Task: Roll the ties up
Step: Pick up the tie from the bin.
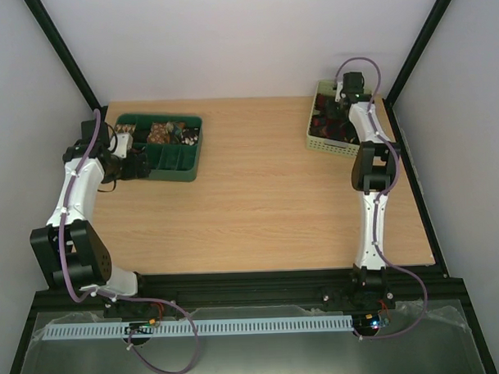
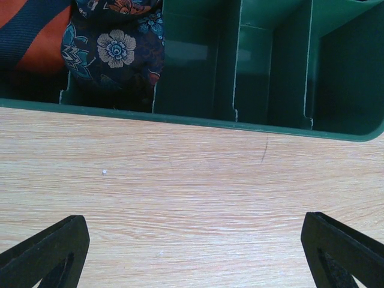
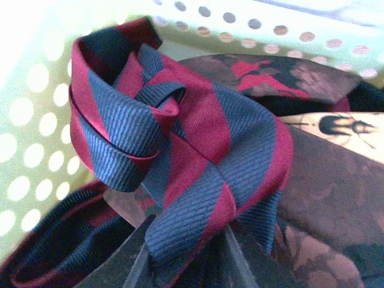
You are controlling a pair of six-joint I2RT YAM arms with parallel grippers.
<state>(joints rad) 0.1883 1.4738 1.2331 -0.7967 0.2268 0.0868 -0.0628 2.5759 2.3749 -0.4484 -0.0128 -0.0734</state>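
Observation:
A dark red tie with navy diagonal stripes [image 3: 198, 120] lies bunched and looped in the pale green basket [image 3: 36, 120]. My right gripper [image 3: 186, 264] is shut on its lower fold. In the top view the right gripper [image 1: 345, 92] reaches down into the basket [image 1: 334, 145] at the back right. Other ties lie beside it: a brown patterned one [image 3: 336, 198] and a dark red and black one [image 3: 258, 72]. My left gripper [image 2: 192, 252] is open and empty over bare table, just in front of the dark green divided tray [image 2: 270, 123]. The tray holds a rolled orange and navy tie [image 2: 36, 30] and a rolled floral tie [image 2: 117, 48].
The tray [image 1: 161, 161] stands at the back left, with my left gripper [image 1: 140, 164] at its near left side. Several of its compartments [image 2: 192, 66] hold nothing. Bare wooden table [image 1: 258, 195] lies between tray and basket. Black frame posts rise at both back corners.

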